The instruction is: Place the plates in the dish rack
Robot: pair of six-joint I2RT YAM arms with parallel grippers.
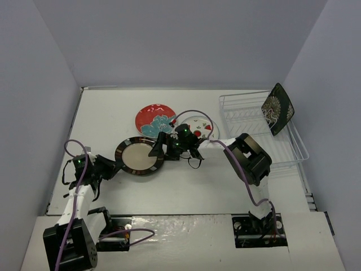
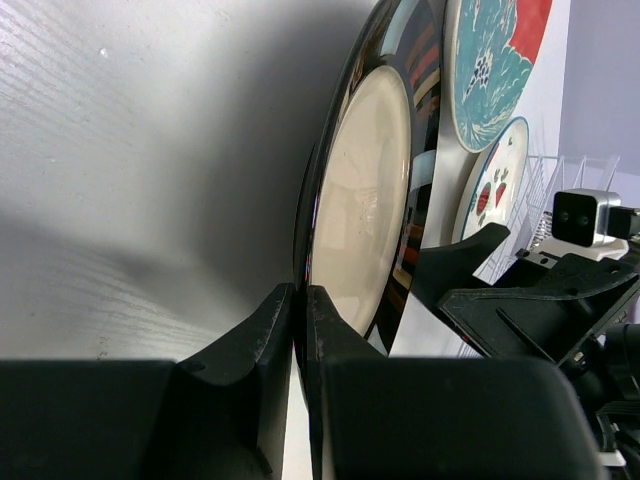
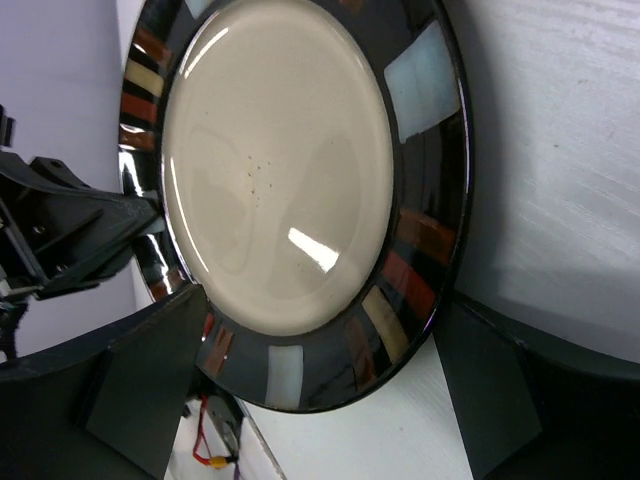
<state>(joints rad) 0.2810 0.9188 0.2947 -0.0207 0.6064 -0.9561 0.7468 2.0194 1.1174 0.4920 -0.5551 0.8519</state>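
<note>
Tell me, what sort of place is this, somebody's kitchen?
Probably not a kitchen: more likely a robot test booth. Plain grey walls box in a white table, two robot arms are bolted at its near edge, and the only kitchenware is a wire dish rack and four plates.
</note>
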